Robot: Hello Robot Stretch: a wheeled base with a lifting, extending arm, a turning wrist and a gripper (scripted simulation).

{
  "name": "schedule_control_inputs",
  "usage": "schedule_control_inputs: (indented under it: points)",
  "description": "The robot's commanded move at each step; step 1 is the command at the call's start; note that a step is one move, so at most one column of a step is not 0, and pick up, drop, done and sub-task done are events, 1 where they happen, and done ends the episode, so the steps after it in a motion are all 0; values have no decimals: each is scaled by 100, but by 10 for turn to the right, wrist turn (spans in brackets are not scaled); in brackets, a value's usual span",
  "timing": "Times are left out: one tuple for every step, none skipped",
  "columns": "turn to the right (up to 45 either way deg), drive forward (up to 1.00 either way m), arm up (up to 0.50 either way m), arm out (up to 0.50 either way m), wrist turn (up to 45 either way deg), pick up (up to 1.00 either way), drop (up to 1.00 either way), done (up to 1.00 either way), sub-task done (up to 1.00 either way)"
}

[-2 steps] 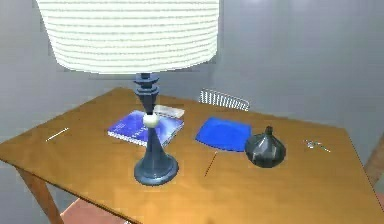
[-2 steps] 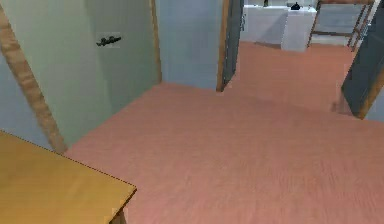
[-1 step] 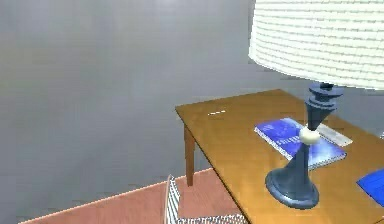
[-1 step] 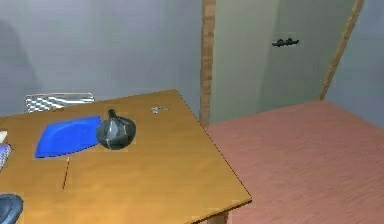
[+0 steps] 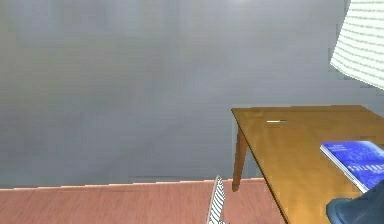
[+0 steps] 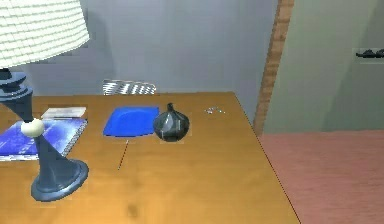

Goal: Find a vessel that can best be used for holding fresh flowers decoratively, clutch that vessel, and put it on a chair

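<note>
wooden table (image 6: 200,175) holds dark vase (image 6: 171,124) beside blue plate (image 6: 130,121).

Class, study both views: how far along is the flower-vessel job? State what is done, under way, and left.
Done: finding looks achieved; a dark, round narrow-necked vase stands on the wooden table beside a blue plate. Under way: seemingly lining up alongside that table. Left: grasping the vase, since it rests on the tabletop, then placing it on a chair.

Front facing a grey wall (image 5: 120,90), arm side toward a wooden table (image 6: 200,180)
</note>
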Motion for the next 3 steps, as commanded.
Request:
schedule_control_inputs:
  points:
    - [0,0,50,0,0,0,0,0,0]
    - [0,0,38,0,0,0,0,0,0]
    - [0,0,0,44,0,0,0,0,0]
